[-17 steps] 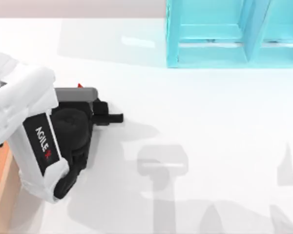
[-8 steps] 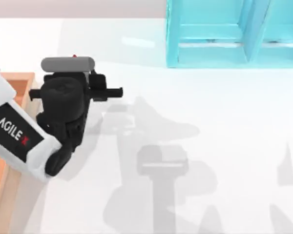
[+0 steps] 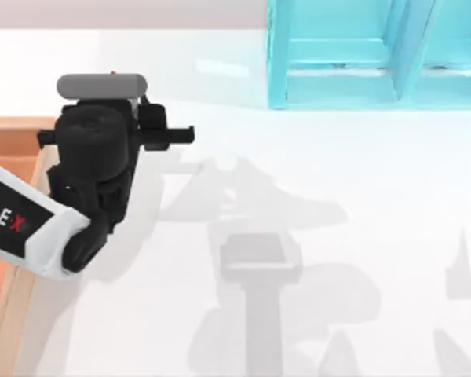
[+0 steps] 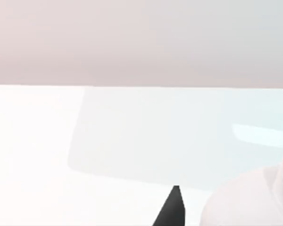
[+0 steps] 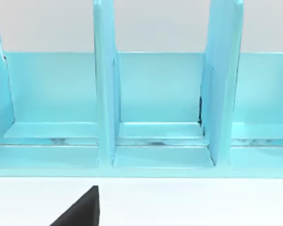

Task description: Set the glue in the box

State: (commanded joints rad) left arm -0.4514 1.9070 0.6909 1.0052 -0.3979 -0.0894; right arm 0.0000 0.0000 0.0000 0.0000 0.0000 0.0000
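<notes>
White bench (image 3: pixel 314 204) w/ glossy top, arm shadows across its middle. On it: tan-orange wood box (image 3: pixel 16 126) at the left edge, partly under the arm, & turquoise shelf unit (image 3: pixel 337 78) at the far side, right of centre, open compartments facing the bench.
</notes>
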